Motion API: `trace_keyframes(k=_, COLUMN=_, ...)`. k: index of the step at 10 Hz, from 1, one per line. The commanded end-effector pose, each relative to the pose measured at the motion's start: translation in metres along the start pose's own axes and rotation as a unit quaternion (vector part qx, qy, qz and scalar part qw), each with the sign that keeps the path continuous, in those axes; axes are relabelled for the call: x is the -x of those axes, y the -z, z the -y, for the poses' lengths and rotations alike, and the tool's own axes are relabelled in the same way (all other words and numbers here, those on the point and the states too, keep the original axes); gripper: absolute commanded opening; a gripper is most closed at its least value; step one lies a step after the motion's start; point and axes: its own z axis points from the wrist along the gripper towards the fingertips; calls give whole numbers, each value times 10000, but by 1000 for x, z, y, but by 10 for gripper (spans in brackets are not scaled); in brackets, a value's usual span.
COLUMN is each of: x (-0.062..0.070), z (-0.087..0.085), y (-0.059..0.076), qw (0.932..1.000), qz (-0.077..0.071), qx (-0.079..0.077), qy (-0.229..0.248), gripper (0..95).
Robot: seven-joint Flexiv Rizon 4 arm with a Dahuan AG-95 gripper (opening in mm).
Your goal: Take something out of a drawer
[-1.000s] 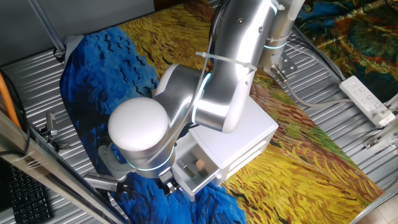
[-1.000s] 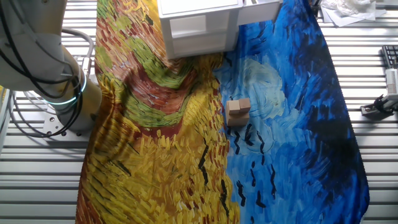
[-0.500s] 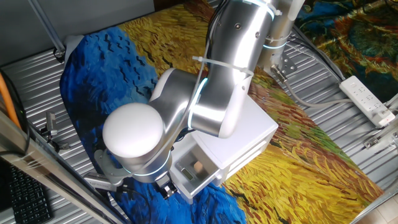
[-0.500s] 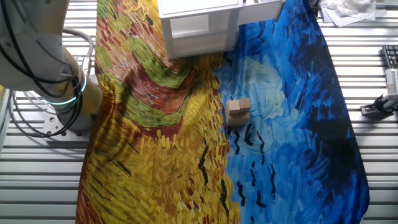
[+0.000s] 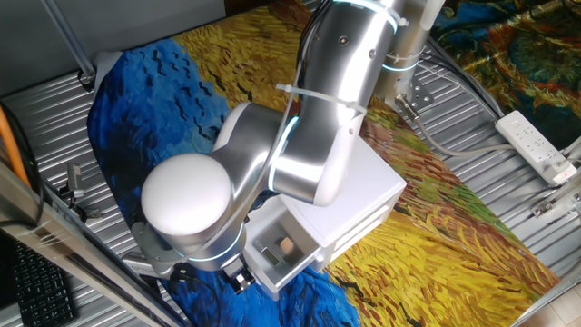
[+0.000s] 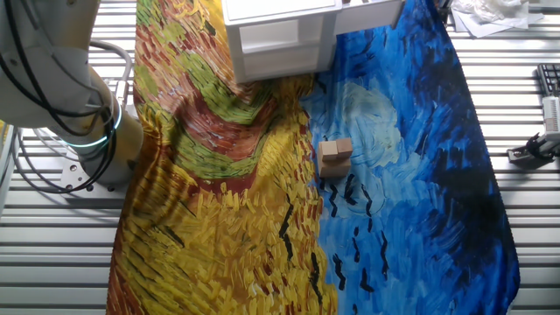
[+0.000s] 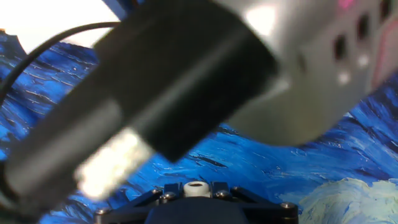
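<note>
The white cabinet [image 5: 354,195] stands on the painted cloth, and its top shows at the upper edge of the other fixed view [image 6: 280,31]. Its white drawer [image 5: 277,263] is pulled out toward the lower left. A small tan object [image 5: 285,244] lies inside it. My gripper [image 5: 234,278] is at the drawer's front, mostly hidden under the arm's round joint. In the hand view the round white knob [image 7: 195,186] sits between the dark fingers [image 7: 166,189], and the gripper [image 7: 195,188] is shut on it. Much of that view is blocked by a blurred part of the arm.
A small stack of wooden blocks [image 6: 335,153] lies on the blue part of the cloth. The arm's base [image 6: 83,131] stands at the left. A power strip [image 5: 537,145] lies on the metal slats at the right, and a keyboard [image 5: 36,291] sits at the lower left.
The arm has moved toward the lower left with the knob in its grip, and the drawer has slid further out of the cabinet. The tan object inside shows more fully.
</note>
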Motion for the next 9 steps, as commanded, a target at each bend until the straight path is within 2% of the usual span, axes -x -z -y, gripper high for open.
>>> trace_keyframes(k=1, x=0, z=0, y=0, qw=10000, qz=6, qx=3, qy=-7, gripper=0)
trace_keyframes(k=7, x=2, z=-1, y=0, qw=10000, qz=32, qx=-25, qy=69, gripper=0)
trace_keyframes(k=8, x=2, z=-1, y=0, qw=9999, qz=67, qx=-12, qy=132, gripper=380)
trace_keyframes(k=9, x=2, z=-1, y=0, qw=9999, qz=74, qx=4, qy=131, gripper=570)
